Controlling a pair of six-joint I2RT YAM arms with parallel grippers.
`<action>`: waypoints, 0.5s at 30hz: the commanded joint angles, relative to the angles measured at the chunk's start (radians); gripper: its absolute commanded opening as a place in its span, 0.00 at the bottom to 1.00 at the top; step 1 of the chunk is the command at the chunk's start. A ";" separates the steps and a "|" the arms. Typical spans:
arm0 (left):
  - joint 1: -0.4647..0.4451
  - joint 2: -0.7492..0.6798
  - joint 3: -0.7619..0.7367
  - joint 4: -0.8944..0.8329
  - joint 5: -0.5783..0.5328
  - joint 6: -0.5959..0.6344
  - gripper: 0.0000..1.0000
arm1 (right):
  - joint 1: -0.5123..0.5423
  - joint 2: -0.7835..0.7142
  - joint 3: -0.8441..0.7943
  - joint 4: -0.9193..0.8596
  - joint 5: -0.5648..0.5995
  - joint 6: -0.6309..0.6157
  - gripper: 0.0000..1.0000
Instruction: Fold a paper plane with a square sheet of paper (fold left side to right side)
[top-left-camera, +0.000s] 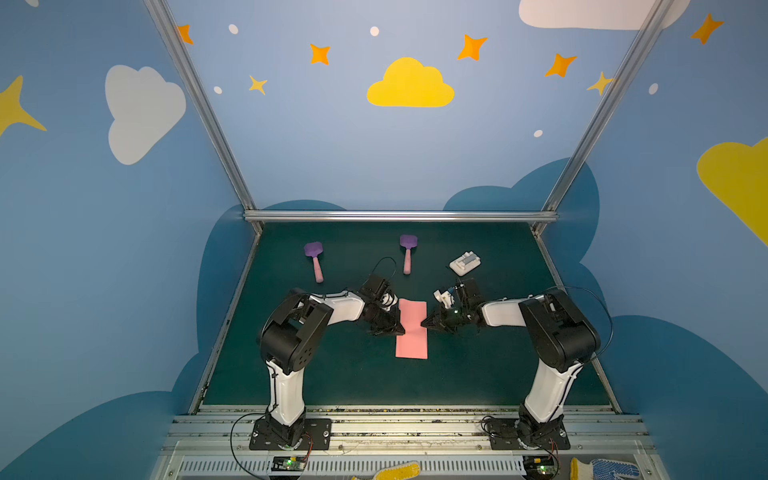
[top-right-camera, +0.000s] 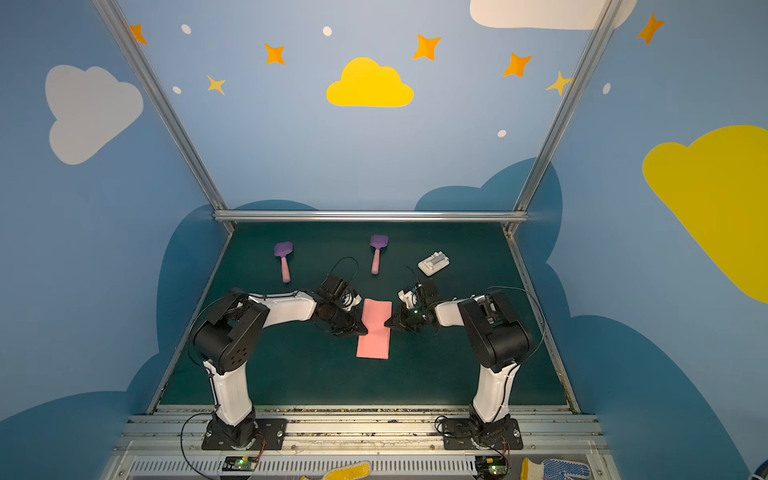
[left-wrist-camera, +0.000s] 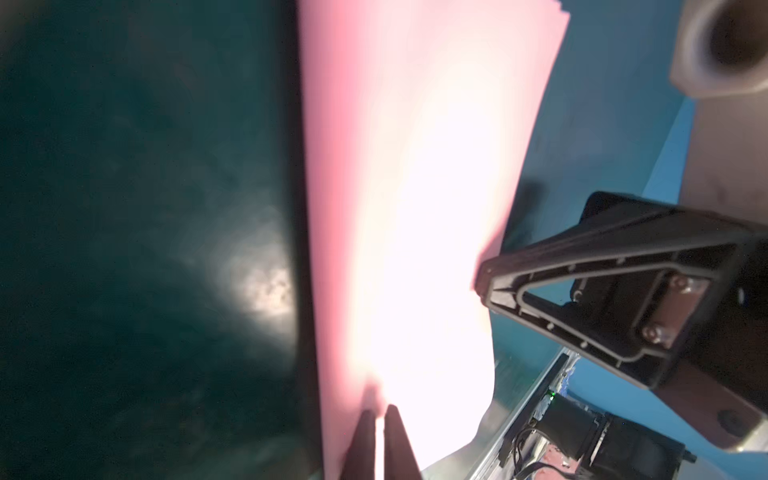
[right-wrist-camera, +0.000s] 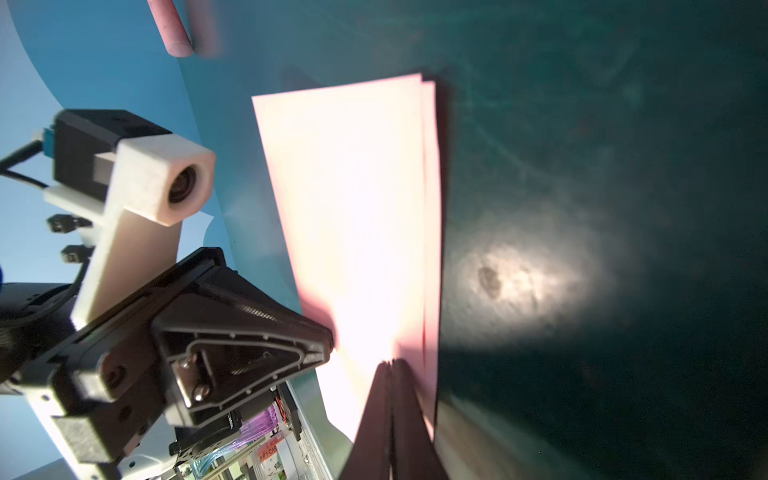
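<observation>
Noting square sheet of paper (top-left-camera: 411, 338) folded into a narrow two-layer strip at mid tabletop (top-left-camera: 332, 374). Finding left tool (top-left-camera: 399, 331) clamped on its left long edge, right tool (top-left-camera: 424, 323) clamped on its right edge.

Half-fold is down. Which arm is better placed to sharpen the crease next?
Left, probably. The left tool, shut, sits on the left edge of the folded sheet, which is the crease. The right tool, also shut, rests at the opposite edge, where two layers show apart, so it suits pinning them.
</observation>
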 joint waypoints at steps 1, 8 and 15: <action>0.006 -0.033 -0.008 -0.013 -0.067 -0.001 0.04 | -0.003 0.062 -0.032 -0.125 0.129 -0.022 0.00; 0.008 -0.106 0.136 -0.125 -0.067 0.061 0.04 | -0.005 0.067 -0.029 -0.133 0.133 -0.028 0.00; 0.027 0.010 0.242 -0.160 -0.037 0.096 0.04 | -0.004 0.078 -0.025 -0.142 0.141 -0.035 0.00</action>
